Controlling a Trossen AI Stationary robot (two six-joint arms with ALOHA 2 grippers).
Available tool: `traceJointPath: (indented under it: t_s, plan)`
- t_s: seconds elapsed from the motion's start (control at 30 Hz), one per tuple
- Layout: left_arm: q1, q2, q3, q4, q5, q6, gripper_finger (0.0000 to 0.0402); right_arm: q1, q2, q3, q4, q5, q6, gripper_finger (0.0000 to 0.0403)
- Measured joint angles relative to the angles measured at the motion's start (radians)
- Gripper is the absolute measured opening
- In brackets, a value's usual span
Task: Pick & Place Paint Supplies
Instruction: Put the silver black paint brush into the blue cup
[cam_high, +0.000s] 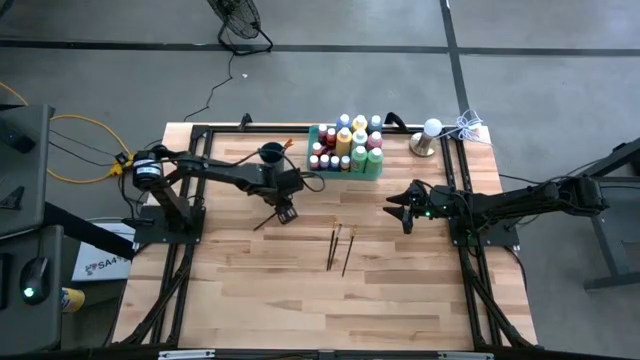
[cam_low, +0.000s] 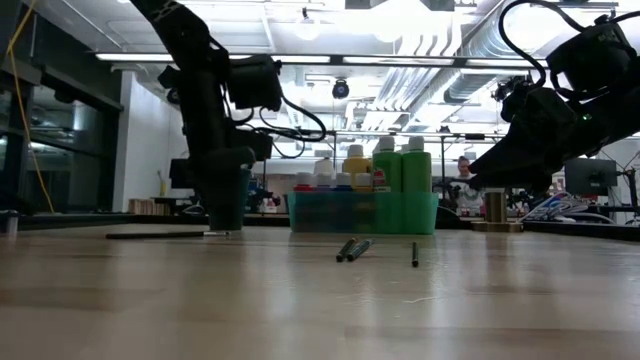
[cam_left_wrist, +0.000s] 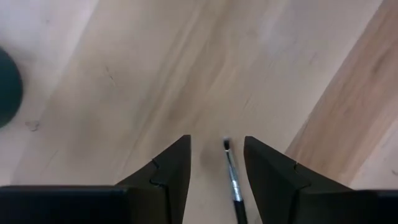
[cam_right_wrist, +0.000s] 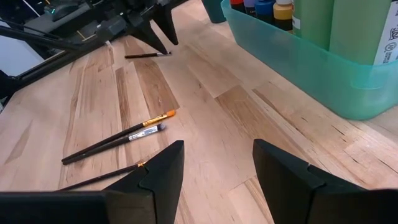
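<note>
A thin dark-handled paintbrush lies flat on the wooden table, left of the middle. My left gripper points steeply down over it, open, with a finger on either side of its bristle end and a gap to each. Three more paintbrushes lie together near the table's middle. Several paint bottles stand upright in the translucent green tray at the back. A dark round cup stands left of the tray. My right gripper waits open at the right, holding nothing.
A metal stand with a white top and a white cord sit at the table's back right corner. Black frame rails run along the table's left and right sides. Bare wood lies toward the near edge.
</note>
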Motion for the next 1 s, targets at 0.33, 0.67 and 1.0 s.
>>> traceJointPath:
  t_s: [0.33, 0.67, 1.0]
  plan:
    - [0.000, 0.007, 0.000, 0.002, 0.016, -0.034, 0.0145, 0.000, 0.000, 0.000, 0.000, 0.000, 0.000, 0.0185]
    - [-0.001, 0.076, 0.005, -0.004, 0.016, -0.049, 0.0143, 0.000, 0.000, 0.000, -0.001, 0.000, 0.000, 0.0185]
    - [-0.001, 0.080, 0.003, 0.004, 0.009, -0.050, 0.0062, 0.000, 0.000, 0.000, -0.001, 0.000, 0.000, 0.0185]
